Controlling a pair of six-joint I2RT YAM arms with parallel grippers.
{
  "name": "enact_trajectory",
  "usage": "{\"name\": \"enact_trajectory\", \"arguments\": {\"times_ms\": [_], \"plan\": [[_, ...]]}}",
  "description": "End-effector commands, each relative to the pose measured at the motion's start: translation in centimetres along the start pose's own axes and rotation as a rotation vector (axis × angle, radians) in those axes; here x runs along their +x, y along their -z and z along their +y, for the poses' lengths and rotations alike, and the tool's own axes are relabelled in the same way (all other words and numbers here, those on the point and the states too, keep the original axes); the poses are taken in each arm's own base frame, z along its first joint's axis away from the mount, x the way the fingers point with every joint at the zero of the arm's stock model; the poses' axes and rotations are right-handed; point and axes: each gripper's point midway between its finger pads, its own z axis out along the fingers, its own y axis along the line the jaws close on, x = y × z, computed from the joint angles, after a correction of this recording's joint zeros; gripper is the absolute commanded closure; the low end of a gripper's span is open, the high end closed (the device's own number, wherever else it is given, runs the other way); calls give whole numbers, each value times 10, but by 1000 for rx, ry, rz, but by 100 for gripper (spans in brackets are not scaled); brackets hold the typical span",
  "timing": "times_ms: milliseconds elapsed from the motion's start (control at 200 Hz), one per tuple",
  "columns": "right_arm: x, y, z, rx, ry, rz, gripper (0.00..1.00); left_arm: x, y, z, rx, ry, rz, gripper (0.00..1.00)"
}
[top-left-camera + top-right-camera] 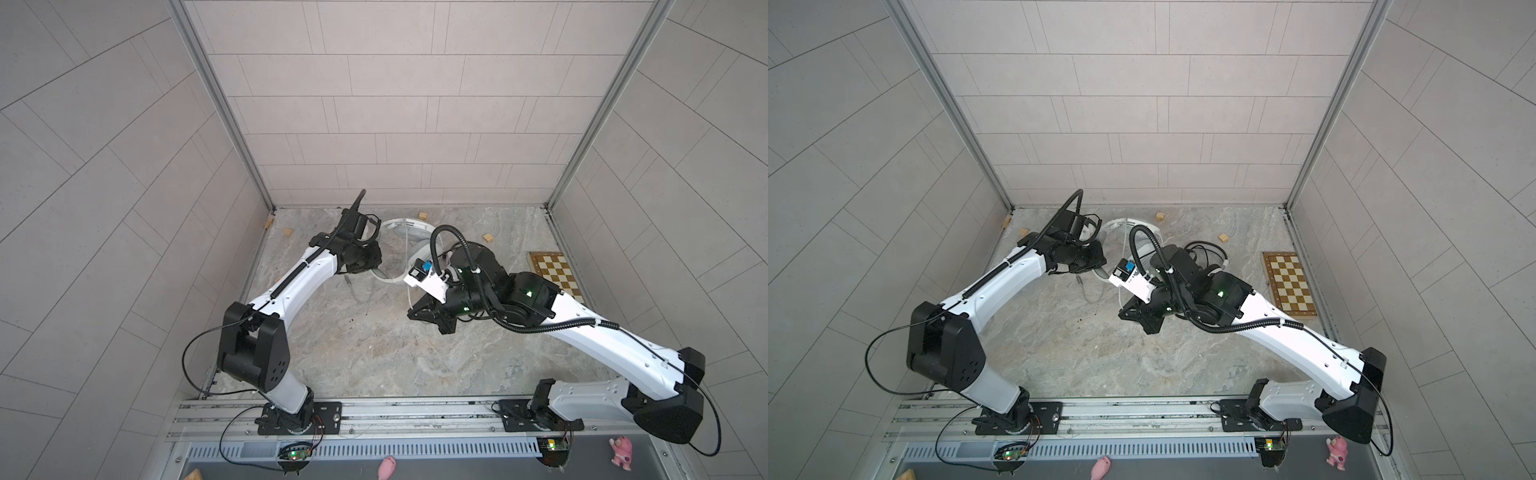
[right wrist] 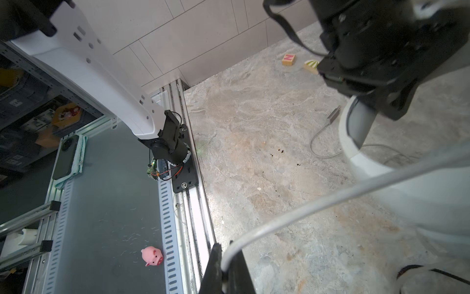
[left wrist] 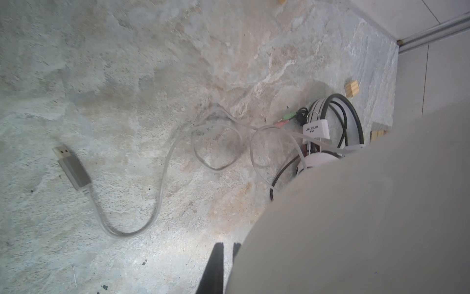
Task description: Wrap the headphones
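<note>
A stone-patterned grey and beige tabletop (image 1: 374, 353) sits inside a booth of pale grey tiled walls (image 1: 395, 104), with a metal rail (image 1: 374, 411) along its near edge. Two white-and-black robot arms rise from that rail and reach toward the back middle: the left arm (image 1: 291, 282) and the right arm (image 1: 602, 336). A chessboard (image 1: 557, 274) lies flat near the right wall. The white headphones (image 1: 411, 230) are at the back centre of the tabletop, between the ends of the two arms and partly hidden by them in both top views. The left fingers (image 3: 217, 264) are closed narrow on the curved band of the white headphones, a grip seen in the right wrist view; a blurred pale part of the headset fills much of the left wrist view. The black-and-white headphones (image 3: 316, 128) lie just beside them with black cable coiled around, mostly hidden under the right arm from above. The right fingers (image 2: 218, 269) are pinched tight on the grey cable (image 2: 305, 206), which runs from the fingertips toward the white headphones. The rest of that cable lies in loose loops on the tabletop and ends in a grey USB plug (image 3: 72, 168) lying flat, apart from both headsets. Small wooden blocks (image 1: 488, 237) are scattered along the back edge. A pink pig toy (image 2: 152, 255) sits on the dark shelf (image 2: 109, 191) in front of the rail.
</note>
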Motion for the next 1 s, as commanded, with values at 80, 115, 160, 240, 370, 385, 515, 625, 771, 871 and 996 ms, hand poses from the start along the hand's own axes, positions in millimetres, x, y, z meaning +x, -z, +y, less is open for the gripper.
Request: {"name": "enact_trajectory", "arguments": {"times_ms": [80, 115, 160, 240, 370, 385, 515, 625, 771, 871, 996], "plan": [[19, -3, -5, 13, -50, -35, 97, -40, 27, -36, 113, 19, -76, 100], [25, -5, -7, 17, -61, -28, 97, -45, 30, -38, 124, 25, -85, 100], [32, -6, -11, 28, -72, -25, 97, -52, 36, -40, 131, 29, -96, 100], [42, -4, -20, 58, -103, -28, 97, -64, 47, -40, 138, 38, -119, 100], [52, 5, -35, 93, -153, -72, 97, -77, 67, -37, 139, 46, -156, 100], [54, 5, -36, 96, -160, -74, 97, -78, 68, -35, 138, 48, -159, 100], [68, 4, -55, 132, -219, -86, 97, -87, 88, -26, 125, 62, -185, 100], [82, -6, -71, 148, -277, -85, 97, -95, 98, -19, 115, 67, -168, 100], [108, -24, -94, 181, -366, -65, 97, -99, 108, -19, 122, 63, -164, 100], [127, -30, -111, 223, -437, -36, 97, -104, 114, -19, 123, 60, -163, 100], [146, -28, -127, 276, -507, -22, 98, -110, 120, -21, 143, 65, -162, 100]]}}
